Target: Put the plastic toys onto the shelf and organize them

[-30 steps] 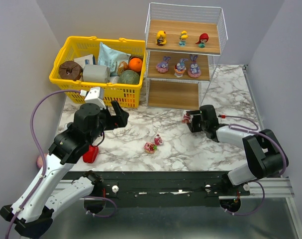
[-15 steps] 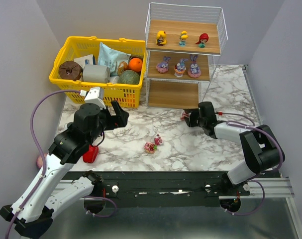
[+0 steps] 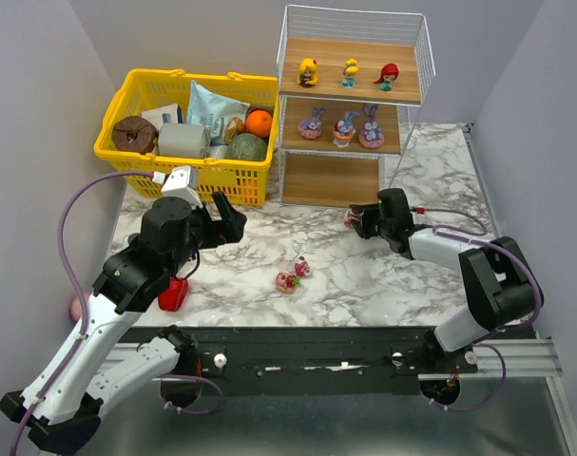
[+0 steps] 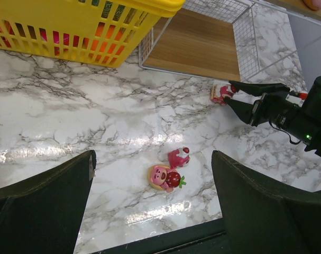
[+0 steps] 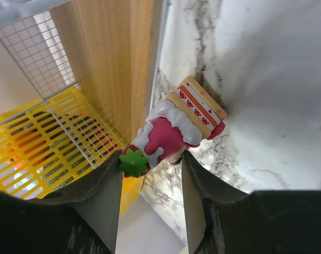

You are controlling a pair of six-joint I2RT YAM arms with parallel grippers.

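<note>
**Right gripper drawn in on cake toy at foot of shelf**

Since a second ago the right gripper (image 3: 360, 221) has been pushed a little farther toward the shelf (image 3: 331, 180), and its jaws have been narrowed from a loose straddle to the width of the cake toy (image 5: 173, 129). The toy is touched by a finger on each side and is held there, lying tilted on the marble table (image 3: 431, 171) just off the front right corner of the lowest board. The left gripper (image 4: 152, 159) is kept where it was, spread wide with nothing in it, above two round toys (image 4: 168, 172) lying together near the table's front edge. Three dolls (image 3: 350, 71) are lined up on the top board and three bunnies (image 3: 343, 125) on the middle one. A yellow basket (image 3: 188, 119) is set just left of the shelf.
</note>
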